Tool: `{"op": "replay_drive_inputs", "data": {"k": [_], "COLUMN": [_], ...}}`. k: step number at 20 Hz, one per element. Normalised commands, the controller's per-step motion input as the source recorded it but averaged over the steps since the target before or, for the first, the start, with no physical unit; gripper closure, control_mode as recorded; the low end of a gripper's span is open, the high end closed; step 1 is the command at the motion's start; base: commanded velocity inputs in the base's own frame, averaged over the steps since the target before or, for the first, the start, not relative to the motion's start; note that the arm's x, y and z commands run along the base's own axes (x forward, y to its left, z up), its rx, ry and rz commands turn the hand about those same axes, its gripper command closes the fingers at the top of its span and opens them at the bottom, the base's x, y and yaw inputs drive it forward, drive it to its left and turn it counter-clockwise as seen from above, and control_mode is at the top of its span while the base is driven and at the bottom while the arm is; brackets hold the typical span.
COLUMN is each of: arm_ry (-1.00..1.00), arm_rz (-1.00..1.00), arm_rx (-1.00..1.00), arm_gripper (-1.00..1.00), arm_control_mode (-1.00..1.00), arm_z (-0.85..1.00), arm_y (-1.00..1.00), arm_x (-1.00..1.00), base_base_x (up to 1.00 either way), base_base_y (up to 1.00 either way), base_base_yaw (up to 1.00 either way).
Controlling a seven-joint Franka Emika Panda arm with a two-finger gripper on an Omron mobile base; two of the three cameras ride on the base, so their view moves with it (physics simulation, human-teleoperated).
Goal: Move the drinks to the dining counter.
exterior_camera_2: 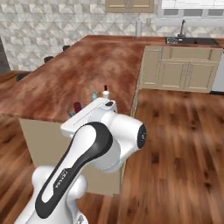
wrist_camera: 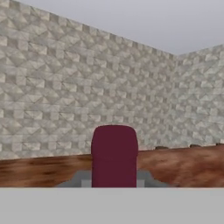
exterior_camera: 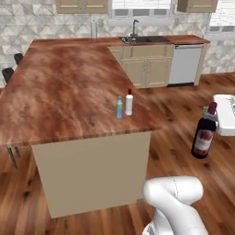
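A white robot arm holds a dark wine bottle (exterior_camera: 204, 136) in the air beside a kitchen island, out past the corner of the island and above the wooden floor (exterior_camera: 183, 119). In the left base view the bottle hangs upright at the right side of the picture, its red cap up against the white hand, and the gripper (exterior_camera: 212, 110) is closed around the bottle's neck. The hand view looks straight over that dark red cap (wrist_camera: 114, 155), which rises between the finger tips, with the long edge of the wooden top and a tiled wall (wrist_camera: 87, 87) behind it. The dining counter (exterior_camera: 69, 87) is a very wide reddish-brown wooden top on a plain beige base. Two drinks stand upright on it near its right edge, close to the front corner: a blue-green bottle (exterior_camera: 119, 108) and a white bottle (exterior_camera: 129, 103) with a red cap, just beside each other, the white one to the right. In the right base view the same two bottles peek over the robot's white arm. Behind the counter, beige cabinets (exterior_camera: 147, 69) run along the far wall with a sink (exterior_camera: 140, 39) and faucet under a window, and a white dishwasher (exterior_camera: 185, 64) to their right.
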Motion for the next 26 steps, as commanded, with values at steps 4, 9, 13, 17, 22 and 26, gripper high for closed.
{"op": "replay_drive_inputs", "data": {"k": [4,9,13,17,22,26], "arm_ry": [0.0,0.0,0.0,0.0,0.0,0.0], "arm_rz": [0.0,0.0,0.0,0.0,0.0,0.0], "arm_rx": [0.0,0.0,0.0,0.0,0.0,0.0], "arm_gripper": [1.0,1.0,1.0,1.0,1.0,1.0], "arm_control_mode": [1.0,1.0,1.0,1.0,1.0,1.0], "arm_z": [0.0,0.0,0.0,0.0,0.0,0.0], "arm_y": [0.0,0.0,0.0,0.0,0.0,0.0], "arm_x": [0.0,0.0,0.0,0.0,0.0,0.0], "base_base_x": [0.82,0.84,0.83,0.57,0.07,0.0], "base_base_y": [0.16,0.0,0.01,0.0,0.0,0.0], "base_base_yaw": [0.02,0.0,0.0,0.0,0.0,0.0]}}
